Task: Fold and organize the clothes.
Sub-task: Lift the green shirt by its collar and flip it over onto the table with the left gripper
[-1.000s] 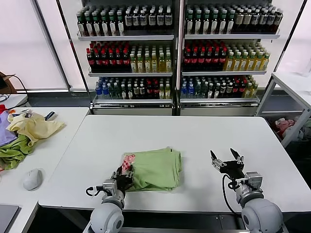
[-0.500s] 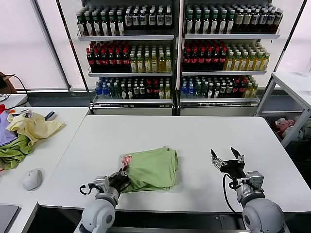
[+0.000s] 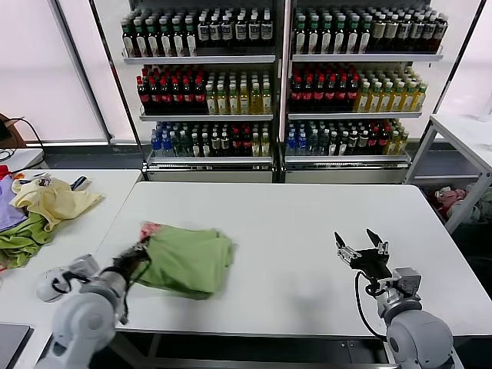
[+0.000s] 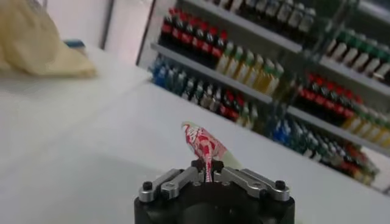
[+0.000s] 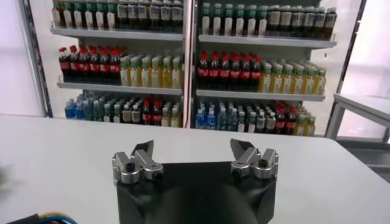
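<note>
Head view: the left gripper [image 3: 137, 257] is clamped on the edge of the folded light green polo shirt [image 3: 188, 261], which trails to its right on the white table [image 3: 307, 223]. I judge it is being dragged aside; next comes release.

Left wrist view: jaws pinch the red-and-white print [image 4: 206, 148], its writing unreadable.

Right wrist view: the right gripper [image 5: 194, 163] hangs spread apart, holding nothing.

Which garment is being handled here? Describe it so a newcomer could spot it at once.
On the big white table before the drink shelves, look to the robot's left end. The folded light green shirt lies there, its red-and-white printed edge clamped in the left pincer. Unlike the pale yellow garment and darker green cloth, it isn't on the side table.
</note>
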Robot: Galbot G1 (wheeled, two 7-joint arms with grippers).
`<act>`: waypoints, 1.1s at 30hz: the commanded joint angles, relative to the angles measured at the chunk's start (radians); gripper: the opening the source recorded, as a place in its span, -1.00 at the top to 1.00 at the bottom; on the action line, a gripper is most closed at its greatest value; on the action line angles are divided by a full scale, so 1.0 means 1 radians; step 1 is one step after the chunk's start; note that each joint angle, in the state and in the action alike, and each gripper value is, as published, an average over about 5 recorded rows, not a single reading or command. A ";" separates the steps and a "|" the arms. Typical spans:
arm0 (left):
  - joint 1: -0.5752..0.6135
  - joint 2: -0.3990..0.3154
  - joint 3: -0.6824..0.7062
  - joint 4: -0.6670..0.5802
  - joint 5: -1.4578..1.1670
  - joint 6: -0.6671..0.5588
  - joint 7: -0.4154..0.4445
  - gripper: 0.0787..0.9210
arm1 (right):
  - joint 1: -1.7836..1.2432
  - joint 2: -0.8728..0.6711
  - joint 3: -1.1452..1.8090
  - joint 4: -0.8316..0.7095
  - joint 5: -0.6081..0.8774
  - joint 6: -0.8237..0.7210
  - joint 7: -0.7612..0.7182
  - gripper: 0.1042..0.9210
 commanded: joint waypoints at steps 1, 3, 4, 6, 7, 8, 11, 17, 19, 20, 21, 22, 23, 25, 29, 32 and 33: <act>-0.014 0.188 -0.319 -0.109 -0.221 0.024 -0.013 0.90 | 0.000 -0.002 0.003 0.006 0.009 0.002 0.000 -0.76; -0.019 0.200 -0.298 -0.151 -0.203 0.024 -0.012 0.90 | -0.002 -0.004 0.006 0.012 0.014 0.002 0.000 -0.76; -0.021 0.199 -0.271 -0.174 -0.183 0.024 -0.011 0.90 | -0.004 -0.005 0.008 0.015 0.015 0.002 -0.001 -0.76; -0.019 0.181 -0.187 -0.215 -0.118 0.024 -0.001 0.90 | -0.007 -0.007 0.012 0.020 0.019 0.003 -0.001 -0.76; -0.018 0.166 -0.131 -0.227 -0.069 0.024 0.006 0.90 | -0.010 -0.007 0.014 0.023 0.020 0.004 -0.001 -0.76; -0.016 0.148 -0.068 -0.233 -0.003 0.024 0.017 0.90 | -0.013 -0.008 0.016 0.025 0.021 0.005 -0.002 -0.76; -0.021 0.070 0.155 -0.190 0.243 0.022 0.062 0.90 | -0.021 -0.008 0.022 0.031 0.023 0.008 -0.003 -0.76; -0.083 -0.100 0.507 0.000 0.638 0.009 0.124 0.90 | -0.035 -0.015 0.042 0.045 0.031 0.011 -0.004 -0.76; -0.114 -0.140 0.575 0.040 0.699 0.013 0.132 0.90 | -0.039 -0.019 0.051 0.050 0.039 0.011 -0.004 -0.76; -0.132 -0.160 0.605 0.055 0.714 0.017 0.132 0.90 | -0.041 -0.021 0.055 0.052 0.043 0.012 -0.004 -0.76; -0.151 -0.178 0.632 0.066 0.724 0.021 0.132 0.90 | -0.043 -0.023 0.060 0.055 0.047 0.012 -0.004 -0.76; -0.167 -0.192 0.653 0.075 0.728 0.022 0.131 0.90 | -0.044 -0.025 0.063 0.057 0.050 0.012 -0.004 -0.76; -0.185 -0.207 0.674 0.085 0.730 0.024 0.130 0.90 | -0.046 -0.025 0.066 0.059 0.052 0.012 -0.004 -0.76; -0.216 -0.230 0.701 0.110 0.730 0.024 0.127 0.90 | -0.047 -0.023 0.067 0.062 0.053 0.012 -0.004 -0.76; -0.269 -0.268 0.719 0.185 0.724 0.024 0.116 0.90 | -0.046 -0.021 0.063 0.065 0.051 0.012 -0.004 -0.76; -0.290 -0.292 0.726 0.215 0.725 0.023 0.114 0.90 | -0.044 -0.024 0.063 0.064 0.051 0.012 -0.005 -0.76; -0.294 -0.299 0.729 0.220 0.725 0.021 0.114 0.90 | -0.042 -0.026 0.062 0.062 0.052 0.012 -0.005 -0.76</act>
